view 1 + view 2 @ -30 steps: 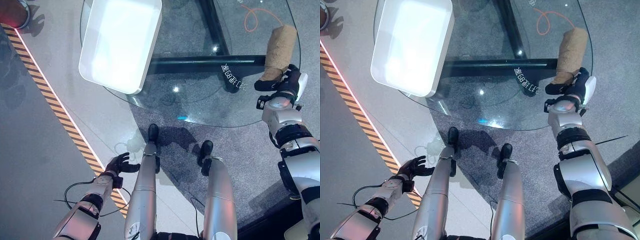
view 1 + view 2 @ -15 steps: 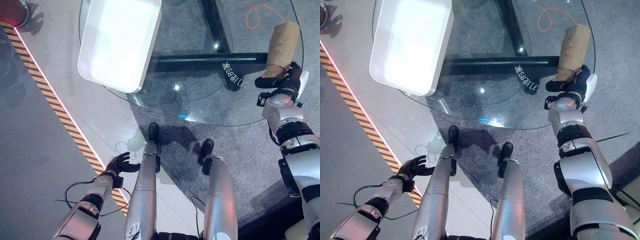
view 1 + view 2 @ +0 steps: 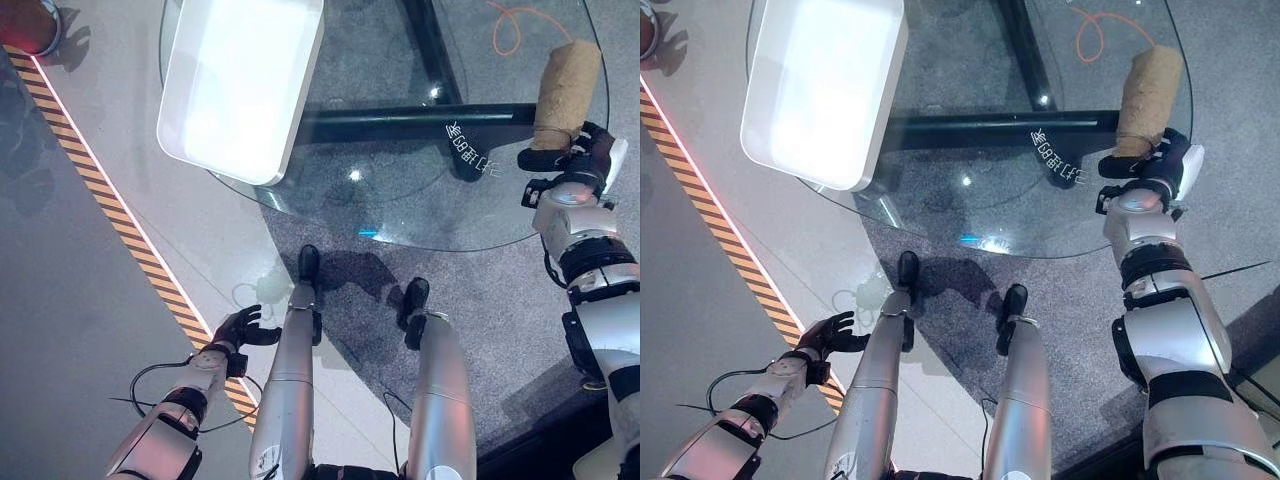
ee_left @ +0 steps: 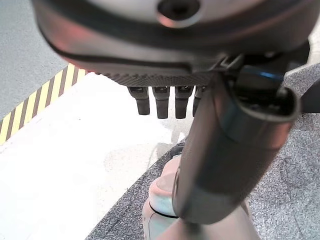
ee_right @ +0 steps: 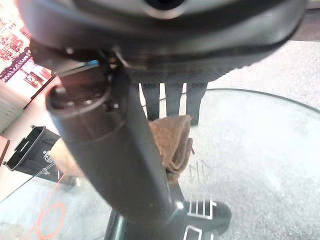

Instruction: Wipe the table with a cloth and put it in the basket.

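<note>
A brown cloth (image 3: 567,85) lies rumpled at the right rim of the round glass table (image 3: 400,215). My right hand (image 3: 580,160) rests on the cloth's near end. In the right wrist view its fingers (image 5: 172,102) reach out straight onto the cloth (image 5: 172,142), with the thumb spread beside them. The white basket (image 3: 240,85) stands at the table's far left, partly over the rim. My left hand (image 3: 240,328) hangs low over the floor, well away from the table, its fingers (image 4: 159,102) relaxed and open.
Under the glass runs a black table base (image 3: 430,112), and on the glass an orange line (image 3: 505,30). A yellow-and-black stripe (image 3: 110,210) crosses the floor on the left. A red shoe (image 3: 30,25) shows at the far left corner.
My right hand has slid a little to the right and further away along the rim, and the cloth has shifted with it. The left hand has stayed where it was.
</note>
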